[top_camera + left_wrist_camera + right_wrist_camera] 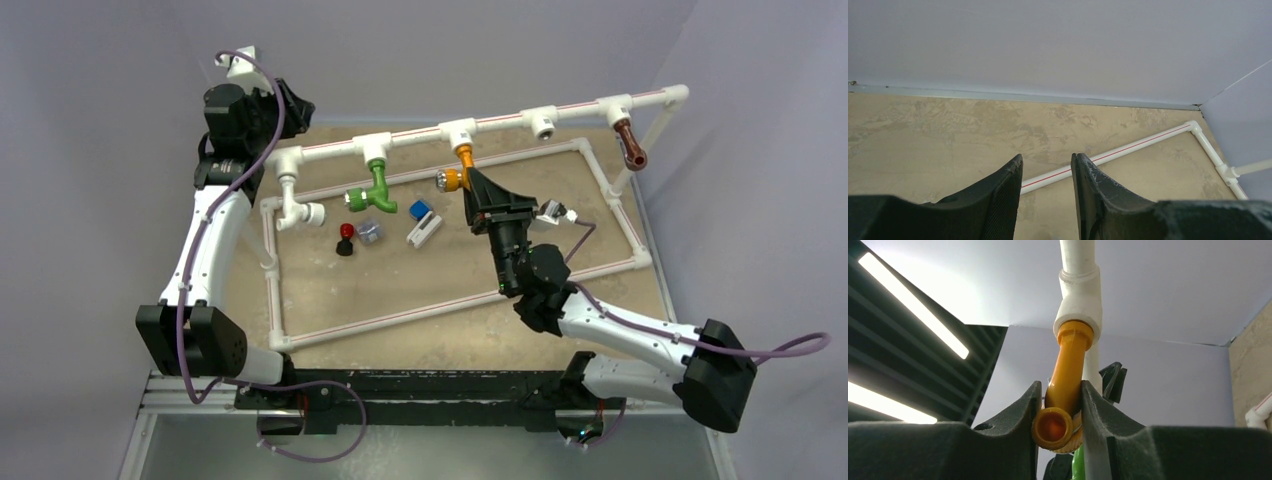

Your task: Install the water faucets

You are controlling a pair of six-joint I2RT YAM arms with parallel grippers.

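The orange faucet (464, 160) hangs from a white tee socket (458, 130) on the raised pipe rail, its silver cap (444, 181) pointing left. My right gripper (478, 188) is part open around it; in the right wrist view the jaws (1060, 385) straddle the orange faucet (1068, 365) below the tee (1079, 305). The green faucet (378, 190) hangs from the tee to its left, and a sliver of it shows in the right wrist view (1078, 465). The brown faucet (630, 145) hangs at the rail's right end. My left gripper (296, 108) is open and empty at the far left, also seen in the left wrist view (1046, 160).
An empty tee socket (541, 122) sits on the rail between the orange and brown faucets. A red-and-black knob (346, 238), a small clear piece (369, 232) and a blue-and-white piece (423, 222) lie inside the flat pipe frame (450, 304). An elbow socket (300, 212) hangs at the left.
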